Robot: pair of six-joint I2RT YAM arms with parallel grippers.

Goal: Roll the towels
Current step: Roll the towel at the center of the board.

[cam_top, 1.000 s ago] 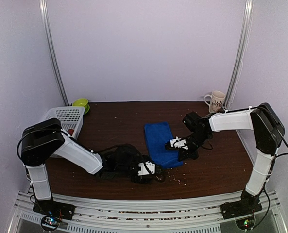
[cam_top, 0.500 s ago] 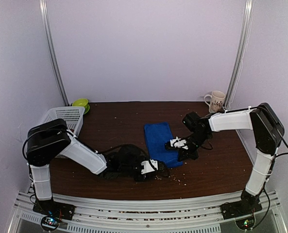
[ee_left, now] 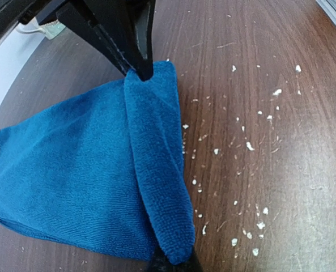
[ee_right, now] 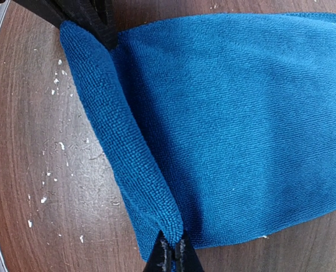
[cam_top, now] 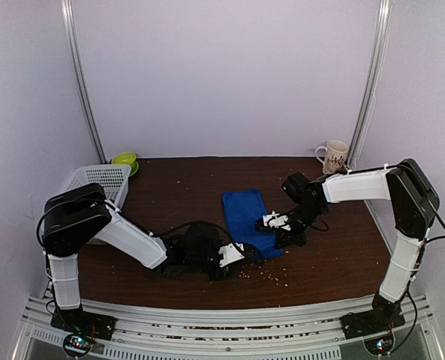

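I'm holding the blue towel (cam_top: 244, 212) at the middle of the tabletop (cam_top: 169, 187), with its near hem turned into one tight roll. My left fingers (ee_left: 157, 265) are pinching one end of that roll and my right fingers (ee_right: 164, 258) the other, both closed narrow on cloth. I'm worrying that uneven travel toward the far edge is going to skew the roll into a cone, or a shallow pinch slip and let it spring open
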